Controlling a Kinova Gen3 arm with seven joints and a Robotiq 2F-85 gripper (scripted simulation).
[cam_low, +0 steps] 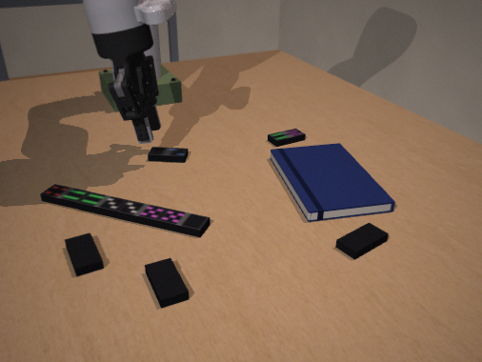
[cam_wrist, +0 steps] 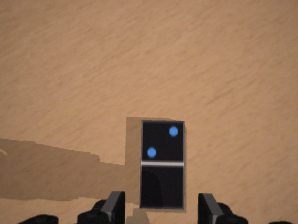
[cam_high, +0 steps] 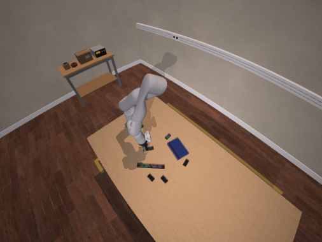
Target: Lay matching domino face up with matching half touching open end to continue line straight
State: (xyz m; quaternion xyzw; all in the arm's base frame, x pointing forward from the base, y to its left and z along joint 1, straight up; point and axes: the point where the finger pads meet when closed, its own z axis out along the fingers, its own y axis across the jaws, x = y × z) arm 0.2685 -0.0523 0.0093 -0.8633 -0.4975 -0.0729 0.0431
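The domino line [cam_high: 150, 165] [cam_low: 125, 210] lies flat, with a red half at its left end and a blank half at its right end. A face-up domino [cam_low: 168, 153] [cam_wrist: 162, 162] [cam_high: 150, 148] with two blue pips on one half and a blank other half lies flat behind the line. My gripper [cam_low: 143, 134] [cam_wrist: 162, 204] [cam_high: 145, 147] is open and hangs just above its near end, touching nothing. Another face-up domino [cam_low: 286, 136] [cam_high: 167, 136], green and purple, lies by the book. Three face-down black dominoes [cam_low: 84, 253] [cam_low: 166, 282] [cam_low: 362, 240] lie in front of the line and the book.
A blue book [cam_low: 329, 178] [cam_high: 177, 148] lies flat to the right of the line. The arm's green base [cam_low: 167, 88] stands behind the gripper. A side table [cam_high: 86, 62] with boxes stands by the far wall.
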